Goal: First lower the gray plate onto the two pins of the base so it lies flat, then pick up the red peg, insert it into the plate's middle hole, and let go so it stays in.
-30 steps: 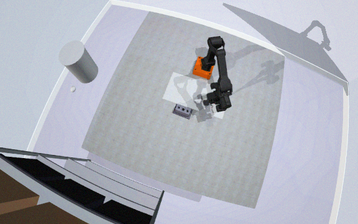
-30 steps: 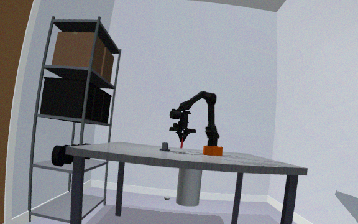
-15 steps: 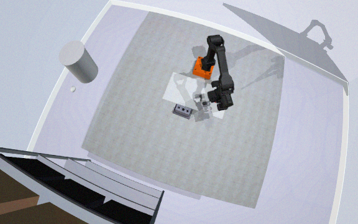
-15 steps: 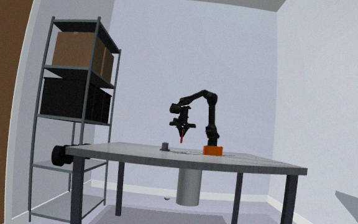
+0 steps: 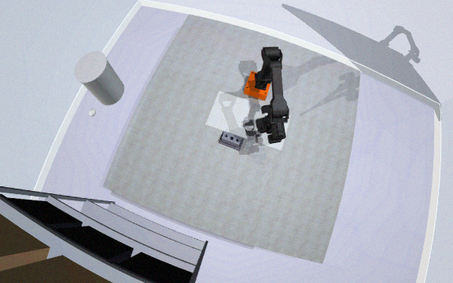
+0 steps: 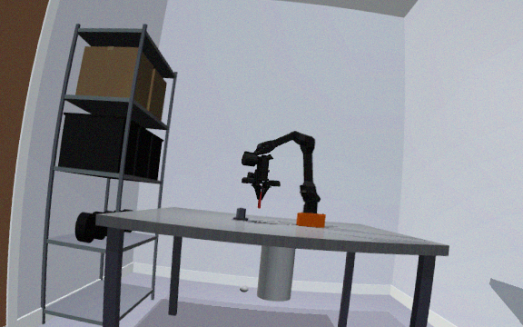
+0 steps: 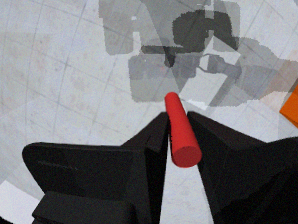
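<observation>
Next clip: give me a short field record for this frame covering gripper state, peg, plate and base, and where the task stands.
gripper: gripper shut on the red peg, raised above the table
red peg: red peg held upright, hanging clear of the table
gray plate: gray plate lies on the base, three holes visible, middle hole unfilled
peg versus plate: apart; the peg is off to the side of the plate, not over the hole
arm mount: orange block
stage: plate placed, peg lifted, insertion not yet done
</observation>
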You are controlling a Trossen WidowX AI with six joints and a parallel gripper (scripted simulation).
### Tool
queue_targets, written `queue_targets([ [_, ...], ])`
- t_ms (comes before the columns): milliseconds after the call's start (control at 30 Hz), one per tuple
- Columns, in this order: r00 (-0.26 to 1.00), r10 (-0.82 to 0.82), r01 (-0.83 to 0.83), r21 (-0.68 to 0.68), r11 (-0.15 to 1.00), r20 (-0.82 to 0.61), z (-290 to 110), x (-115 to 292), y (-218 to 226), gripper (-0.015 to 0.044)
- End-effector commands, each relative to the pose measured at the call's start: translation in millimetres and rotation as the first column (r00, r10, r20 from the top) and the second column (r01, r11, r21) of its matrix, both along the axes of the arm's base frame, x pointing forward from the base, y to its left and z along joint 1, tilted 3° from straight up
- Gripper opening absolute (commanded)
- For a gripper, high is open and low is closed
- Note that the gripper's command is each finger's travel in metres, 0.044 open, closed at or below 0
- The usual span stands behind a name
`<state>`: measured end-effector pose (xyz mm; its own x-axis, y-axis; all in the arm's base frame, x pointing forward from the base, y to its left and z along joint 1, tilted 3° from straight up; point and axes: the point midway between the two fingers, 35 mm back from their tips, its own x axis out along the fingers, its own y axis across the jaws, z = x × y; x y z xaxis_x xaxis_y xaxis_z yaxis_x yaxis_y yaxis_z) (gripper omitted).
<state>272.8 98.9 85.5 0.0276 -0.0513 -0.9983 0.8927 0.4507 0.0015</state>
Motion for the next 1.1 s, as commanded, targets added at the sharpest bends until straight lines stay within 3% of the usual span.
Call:
queue_targets([
  [0,1.000,-0.002,0.002,0.006,1.000,0.005,2.7,7.4,-5.9,0.0000],
  [1067,1.000,-0.004,0.005,-0.007,1.000,0.017,11.4,60.7,-86.1,0.0000],
])
